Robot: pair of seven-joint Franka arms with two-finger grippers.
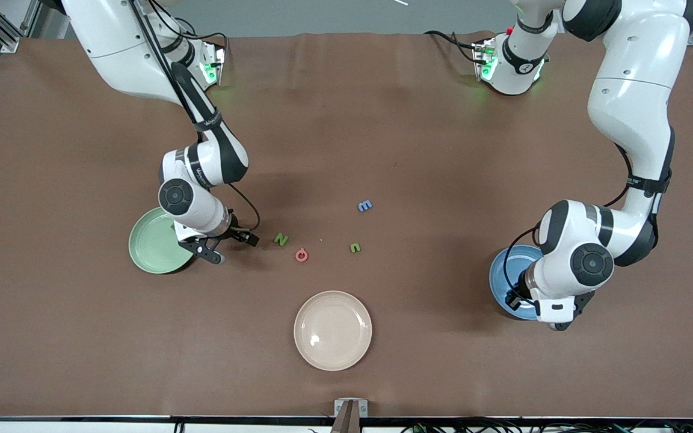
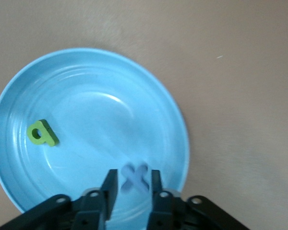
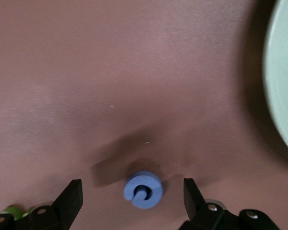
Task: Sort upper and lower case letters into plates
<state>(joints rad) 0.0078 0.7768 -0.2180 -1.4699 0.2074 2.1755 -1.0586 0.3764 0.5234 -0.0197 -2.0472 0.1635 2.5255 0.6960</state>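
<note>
My left gripper (image 2: 134, 173) hangs low over the blue plate (image 2: 86, 72), open a little. A blue x (image 2: 134, 178) shows between its fingers with a small gap on each side. A green a (image 2: 42, 133) lies in the same plate. My right gripper (image 3: 132, 186) is wide open just above the table, beside the mint green plate (image 1: 153, 243), with a round blue letter (image 3: 142, 189) lying between its fingers. A green N (image 1: 281, 239), a pinkish-red round letter (image 1: 301, 255), a green n (image 1: 355, 247) and a blue m (image 1: 364, 205) lie on the table between the plates.
A cream-beige plate (image 1: 332, 330) sits mid-table, nearer to the front camera than the loose letters. The left arm's wrist covers much of the blue plate (image 1: 503, 279) in the front view. The mint plate's rim (image 3: 284, 76) shows in the right wrist view.
</note>
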